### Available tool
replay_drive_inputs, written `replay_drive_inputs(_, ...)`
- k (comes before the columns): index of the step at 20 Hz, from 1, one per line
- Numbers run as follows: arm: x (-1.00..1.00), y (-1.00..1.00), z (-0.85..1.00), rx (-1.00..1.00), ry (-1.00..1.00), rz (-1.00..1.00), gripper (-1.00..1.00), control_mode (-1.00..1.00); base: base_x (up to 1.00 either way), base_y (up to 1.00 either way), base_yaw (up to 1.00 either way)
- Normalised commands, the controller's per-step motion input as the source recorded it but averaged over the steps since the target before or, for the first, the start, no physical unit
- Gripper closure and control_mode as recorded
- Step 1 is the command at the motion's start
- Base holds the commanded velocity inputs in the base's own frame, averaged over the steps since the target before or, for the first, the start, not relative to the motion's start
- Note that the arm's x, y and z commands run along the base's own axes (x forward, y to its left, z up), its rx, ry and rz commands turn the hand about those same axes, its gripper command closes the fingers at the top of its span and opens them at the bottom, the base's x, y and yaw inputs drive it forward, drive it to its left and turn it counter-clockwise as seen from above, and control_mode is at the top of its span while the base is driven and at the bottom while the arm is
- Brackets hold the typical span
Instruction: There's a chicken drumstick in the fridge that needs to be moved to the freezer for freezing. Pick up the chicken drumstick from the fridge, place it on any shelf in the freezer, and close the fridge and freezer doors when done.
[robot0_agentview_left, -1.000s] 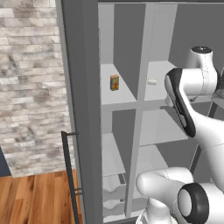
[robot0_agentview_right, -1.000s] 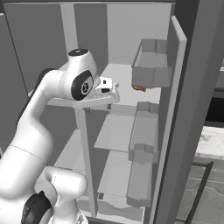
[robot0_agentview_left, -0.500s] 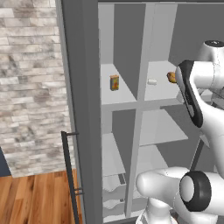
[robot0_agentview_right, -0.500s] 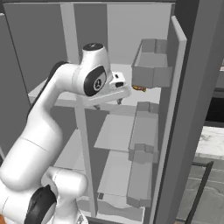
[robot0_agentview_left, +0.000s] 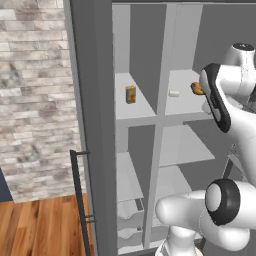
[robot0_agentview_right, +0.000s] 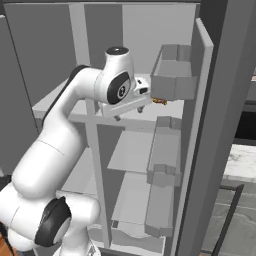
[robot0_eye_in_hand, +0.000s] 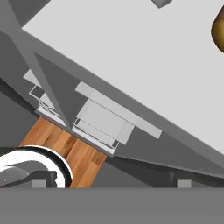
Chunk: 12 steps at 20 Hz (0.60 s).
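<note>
The chicken drumstick (robot0_agentview_left: 196, 88) lies golden-brown on the upper shelf (robot0_agentview_left: 180, 102) of the fridge, the wider compartment, toward its right side. From the right base view the drumstick (robot0_agentview_right: 159, 101) sits just beyond my gripper (robot0_agentview_right: 148, 95), under the door bin. My gripper (robot0_eye_in_hand: 111, 184) is open, its tips wide apart with nothing between them. In the hand view the drumstick (robot0_eye_in_hand: 217, 26) is cut off at the upper right edge, above the pale shelf (robot0_eye_in_hand: 131, 57). The freezer (robot0_agentview_left: 127, 130) is the narrow compartment on the left. Both doors stand open.
An orange carton (robot0_agentview_left: 130, 94) stands on a freezer shelf (robot0_agentview_left: 131, 111). A small white item (robot0_agentview_left: 174, 93) lies on the fridge shelf, left of the drumstick. The freezer door (robot0_agentview_left: 92, 125) with its handle (robot0_agentview_left: 80, 200) stands left; the fridge door (robot0_agentview_right: 220, 125) carries bins (robot0_agentview_right: 174, 75).
My arm has swung right and deeper into the fridge, carrying the hand closer to the drumstick. The drumstick, carton and doors have stayed put.
</note>
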Motion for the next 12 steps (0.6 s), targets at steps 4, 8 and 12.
replay_drive_inputs(4,0.53,-0.04,0.0,0.0,0.0,0.05,-1.0,-1.0,0.0,0.0,0.0)
replay_drive_inputs(8,0.44,-0.07,0.0,0.0,0.0,0.01,-1.0,-1.0,0.0,0.0,0.0)
replay_drive_inputs(12,0.47,-0.04,0.0,0.0,0.01,0.01,-1.0,-1.0,0.0,0.0,0.0)
